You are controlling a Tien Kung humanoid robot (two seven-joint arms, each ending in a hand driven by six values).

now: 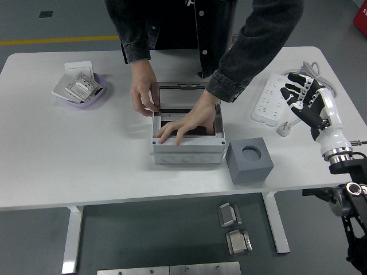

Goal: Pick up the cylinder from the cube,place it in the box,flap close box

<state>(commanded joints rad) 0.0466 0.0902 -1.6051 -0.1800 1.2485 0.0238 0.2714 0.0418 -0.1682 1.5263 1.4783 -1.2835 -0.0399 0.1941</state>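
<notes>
Head view: the white bench carries everything, with a person in a dark denim jacket leaning in from the far side.
Box: the light grey plastic enclosure box sits at mid-bench, its clear hinged lid tipped back toward the person, so the inside is open for loading.
Person's hands: one hand is pressed flat inside the box, and the other hand pinches the lid's left edge, probably to keep the flap from dropping while the first one works.
Cube: the dark grey cube with a round socket on top stands just beside the box's right front corner, close enough for a short carry.
Cylinder: the socket looks empty and no cylinder is visible; whether it lies under the person's palm in the box cannot be told.
Right hand: the robot's black-and-white five-fingered right hand hovers above the bench's right side, over the cord of the white power strip, fingers spread and holding nothing, well clear of the box, likely waiting while the person is inside it.
Left hand: out of sight.
Elsewhere: a lilac shallow dish holding grey wall-switch plates sits at the far left, away from the work.
</notes>
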